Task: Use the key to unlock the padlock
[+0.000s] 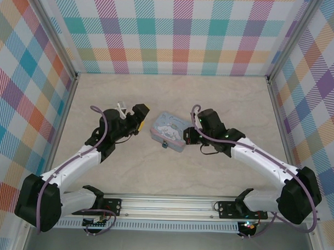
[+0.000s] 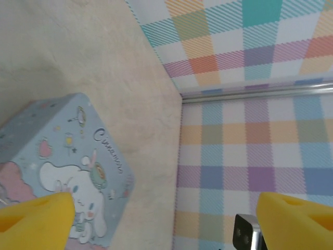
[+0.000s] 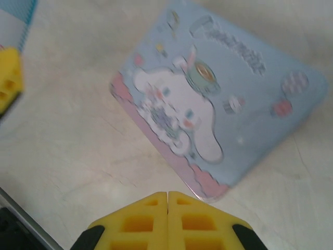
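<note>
Pale marbled tabletop (image 1: 222, 105), plaid walls (image 1: 181, 32) on three sides.

Padlock (image 1: 164, 146): from overhead, a small dark speck against the near edge of the blue cartoon tin (image 1: 169, 130). It is too small for me to make out the shackle. It lies between my two grippers, somewhat nearer my right one.

Right gripper (image 3: 167, 197): yellow pads pressed flat together, only a thin seam showing. I see nothing in that seam. The tin lies just ahead of the tips, printed lid up, one long edge angled toward the pads. Bare tabletop off to the left of them.

Left gripper (image 2: 164, 200): yellow fingers (image 2: 36, 219) spread wide, holding nothing. A corner of the tin lies ahead of its left finger. Ahead of its right finger I see plaid wall.
</note>
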Tool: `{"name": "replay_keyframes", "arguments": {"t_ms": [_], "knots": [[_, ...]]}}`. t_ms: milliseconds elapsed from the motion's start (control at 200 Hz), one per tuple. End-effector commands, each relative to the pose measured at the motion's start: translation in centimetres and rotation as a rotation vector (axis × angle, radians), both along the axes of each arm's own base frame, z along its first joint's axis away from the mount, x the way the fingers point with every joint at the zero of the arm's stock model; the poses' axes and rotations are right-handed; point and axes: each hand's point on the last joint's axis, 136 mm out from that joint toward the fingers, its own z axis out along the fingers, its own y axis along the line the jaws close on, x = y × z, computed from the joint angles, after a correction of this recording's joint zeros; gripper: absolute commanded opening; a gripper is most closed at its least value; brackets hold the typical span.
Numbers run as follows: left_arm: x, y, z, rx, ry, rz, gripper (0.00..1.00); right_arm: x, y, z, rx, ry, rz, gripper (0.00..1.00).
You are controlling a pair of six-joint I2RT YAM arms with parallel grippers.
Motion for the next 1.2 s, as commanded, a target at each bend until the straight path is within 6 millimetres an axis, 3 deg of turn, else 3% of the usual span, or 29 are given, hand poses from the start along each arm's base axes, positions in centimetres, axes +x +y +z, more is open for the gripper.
{"name": "replay_keyframes", "arguments": {"t_ms": [0,155,300,665,1050,1195], "knots": [[0.1,-1.0,0.4,-0.277,0.179,0.043,0.82,2.5,2.0,4.5,0.080,-0.180,0.042,0.00],[0.3,-1.9,0.9,-0.471,0.287,0.059,0.78,4.5,4.6,7.6,0.174,-0.285,0.090,0.00],[0.1,-2.2,0.4,-0.625,0.370,0.094,0.71,5.6,6.8,8.6,0.246,-0.309,0.122,0.00],[-0.8,-3.4,0.0,-0.718,0.437,0.131,0.67,4.9,11.1,7.4,0.329,-0.264,0.186,0.00],[-0.9,-3.5,0.0,-0.738,0.437,0.140,0.67,4.3,12.3,7.3,0.358,-0.259,0.206,0.00],[-0.9,-3.5,0.0,-0.747,0.433,0.142,0.58,4.0,12.5,7.0,0.364,-0.241,0.218,0.00]]}}
